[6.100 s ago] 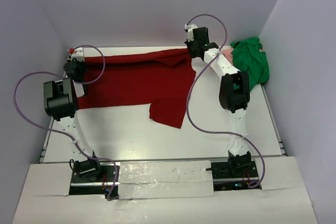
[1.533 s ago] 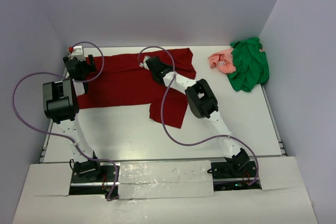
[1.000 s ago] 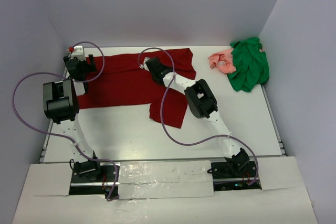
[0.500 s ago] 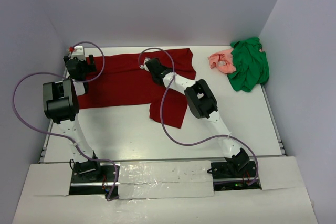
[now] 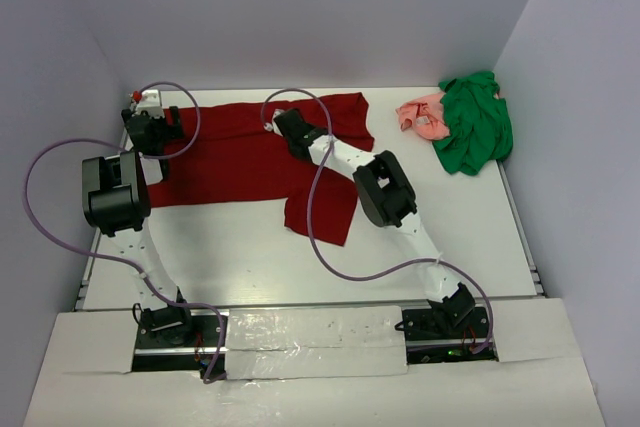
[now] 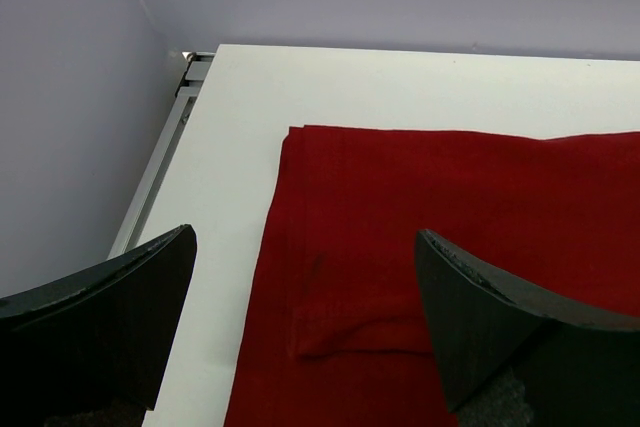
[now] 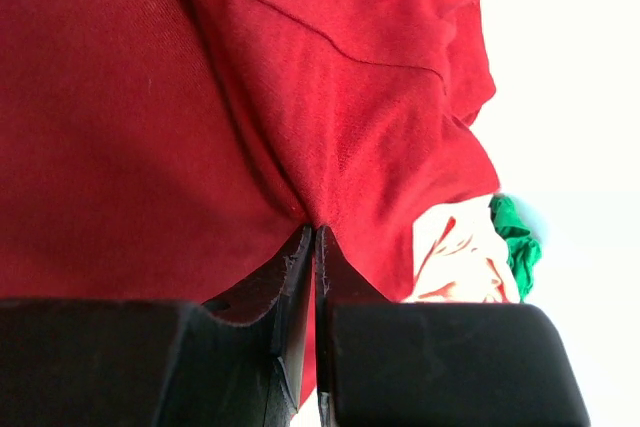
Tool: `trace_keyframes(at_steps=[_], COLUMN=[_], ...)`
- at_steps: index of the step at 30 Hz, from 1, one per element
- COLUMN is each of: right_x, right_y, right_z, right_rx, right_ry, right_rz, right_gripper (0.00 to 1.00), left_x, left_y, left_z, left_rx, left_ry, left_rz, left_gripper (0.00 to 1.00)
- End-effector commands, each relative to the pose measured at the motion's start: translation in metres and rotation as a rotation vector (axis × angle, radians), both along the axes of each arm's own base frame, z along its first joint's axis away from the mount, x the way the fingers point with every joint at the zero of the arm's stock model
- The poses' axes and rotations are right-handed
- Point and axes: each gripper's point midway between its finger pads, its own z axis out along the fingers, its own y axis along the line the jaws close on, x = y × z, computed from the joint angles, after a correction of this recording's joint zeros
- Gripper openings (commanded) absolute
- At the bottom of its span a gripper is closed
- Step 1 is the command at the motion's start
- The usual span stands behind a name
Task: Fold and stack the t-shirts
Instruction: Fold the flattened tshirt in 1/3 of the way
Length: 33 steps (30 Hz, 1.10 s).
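The large maroon t-shirt (image 5: 250,152) lies spread over the far left of the table, one part hanging toward the near middle. My right gripper (image 5: 288,125) is shut, pinching a fold of the maroon cloth (image 7: 330,147) near its top middle. My left gripper (image 5: 160,127) is open over the shirt's far left corner (image 6: 330,247), its fingers (image 6: 490,317) astride the hem and holding nothing. The green t-shirt (image 5: 475,127) lies crumpled at the far right, with the salmon-pink t-shirt (image 5: 422,115) bunched against its left side.
Purple cables loop from both arms over the table. Lilac walls close the table on the left, back and right. A metal rail (image 6: 160,157) runs along the table's left edge.
Six seconds ago the right gripper was at the shirt's far right corner; it has moved leftward to the shirt's middle. In the last second the left arm barely moves, while the right starts to move.
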Motion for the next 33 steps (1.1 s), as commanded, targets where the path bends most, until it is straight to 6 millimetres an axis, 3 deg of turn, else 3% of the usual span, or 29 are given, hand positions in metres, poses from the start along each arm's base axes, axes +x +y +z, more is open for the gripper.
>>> trace_keyframes(at_steps=[1, 7, 18, 27, 30, 33], right_x=[-0.004, -0.009, -0.031, -0.054, -0.055, -0.056], right_y=[0.002, -0.002, -0.005, 0.008, 0.014, 0.018], right_z=[0.066, 0.08, 0.077, 0.044, 0.038, 0.034], right_rx=[0.053, 0.042, 0.039, 0.067, 0.084, 0.091], right_ry=[-0.072, -0.062, 0.04, 0.146, 0.147, 0.148], right_rz=[-0.016, -0.021, -0.028, -0.005, 0.0, 0.007], right_gripper=[0.1, 0.1, 0.13, 0.15, 0.25, 0.29], left_x=[0.005, 0.003, 0.001, 0.0, 0.001, 0.001], left_y=[-0.003, -0.003, -0.004, -0.005, -0.004, -0.005], left_z=[0.05, 0.05, 0.051, 0.054, 0.055, 0.055], left_rx=[0.028, 0.027, 0.032, 0.035, 0.037, 0.036], left_ry=[-0.121, -0.125, -0.134, -0.13, -0.128, -0.127], left_rz=[-0.011, -0.01, -0.014, -0.019, -0.019, -0.021], left_gripper=[0.99, 0.99, 0.99, 0.99, 0.99, 0.99])
